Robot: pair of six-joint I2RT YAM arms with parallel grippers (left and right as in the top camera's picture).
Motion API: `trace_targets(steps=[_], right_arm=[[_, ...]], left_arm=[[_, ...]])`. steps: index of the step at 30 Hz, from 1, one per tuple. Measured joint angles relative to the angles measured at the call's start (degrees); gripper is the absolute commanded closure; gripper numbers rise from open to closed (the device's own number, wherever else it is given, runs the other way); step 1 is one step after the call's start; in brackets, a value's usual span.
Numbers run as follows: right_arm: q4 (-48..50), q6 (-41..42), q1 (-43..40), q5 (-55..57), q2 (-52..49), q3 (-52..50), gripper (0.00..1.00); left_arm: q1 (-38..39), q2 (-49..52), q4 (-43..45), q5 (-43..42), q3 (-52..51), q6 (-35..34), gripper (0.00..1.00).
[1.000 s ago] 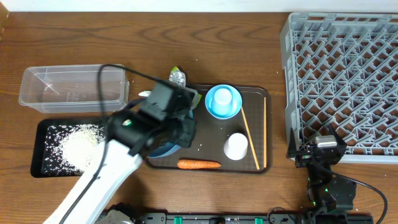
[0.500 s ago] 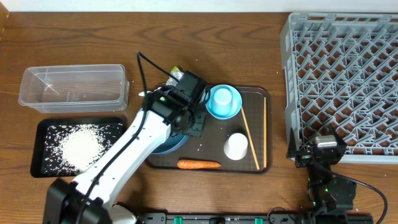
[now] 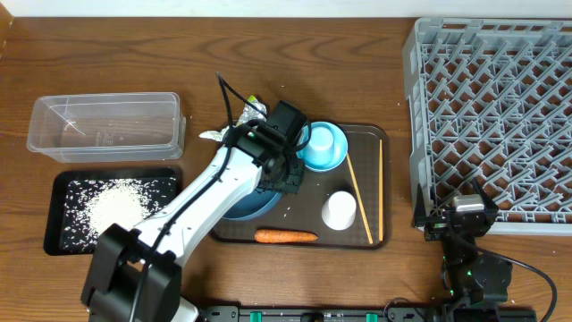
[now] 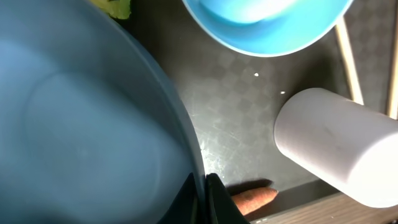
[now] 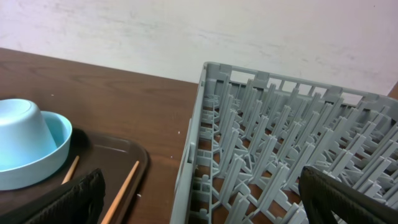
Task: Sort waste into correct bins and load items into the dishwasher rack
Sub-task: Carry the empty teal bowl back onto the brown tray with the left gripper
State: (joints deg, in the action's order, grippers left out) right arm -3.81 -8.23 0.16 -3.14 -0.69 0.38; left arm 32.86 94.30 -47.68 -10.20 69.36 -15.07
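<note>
Left gripper pinching, apparently, the rim of the large dark blue bowl at the dark brown serving tray's left edge; right gripper spread wide beside the grey lattice rack.

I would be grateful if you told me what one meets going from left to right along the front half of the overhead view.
black tray → large dark blue bowl → whitish-pink cup → right-hand chopstick → dishwasher rack
</note>
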Motion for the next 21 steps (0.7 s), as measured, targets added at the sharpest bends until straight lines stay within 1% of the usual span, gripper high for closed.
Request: trace_targets(steps=[2,4,5,8,11,14,19,21], right_arm=[[0.0,0.0,0.0,0.0,0.0,0.0,0.01],[0.0,0.0,0.0,0.0,0.0,0.0,0.01],[0.0,0.0,0.0,0.0,0.0,0.0,0.01],[0.0,0.0,0.0,0.0,0.0,0.0,0.01],[0.0,0.0,0.0,0.0,0.0,0.0,0.01],[0.0,0.0,0.0,0.0,0.0,0.0,0.01],[0.0,0.0,0.0,0.0,0.0,0.0,0.01],[0.0,0.0,0.0,0.0,0.0,0.0,0.01]], left_arm=[[0.0,0.8,0.1,-0.2,0.0,0.0,0.84],[0.0,1.2,0.1,-0.2,0.0,-0.3,0.83],[0.0,1.3,0.1,-0.2,0.0,-0.2,0.77],[0.0,1.3,0.1,-0.2,0.0,-0.4,0.67],[0.0,1.3,0.0,-0.4,0.0,-0.2,0.64],[0.0,1.2,0.0,-1.7,0.0,-0.2,0.57],[0.0,-2.0,-0.1,-3.2,0.0,-0.5,0.38],[-0.1,-4.9,-0.6,-3.5,0.0,-0.5,0.27]])
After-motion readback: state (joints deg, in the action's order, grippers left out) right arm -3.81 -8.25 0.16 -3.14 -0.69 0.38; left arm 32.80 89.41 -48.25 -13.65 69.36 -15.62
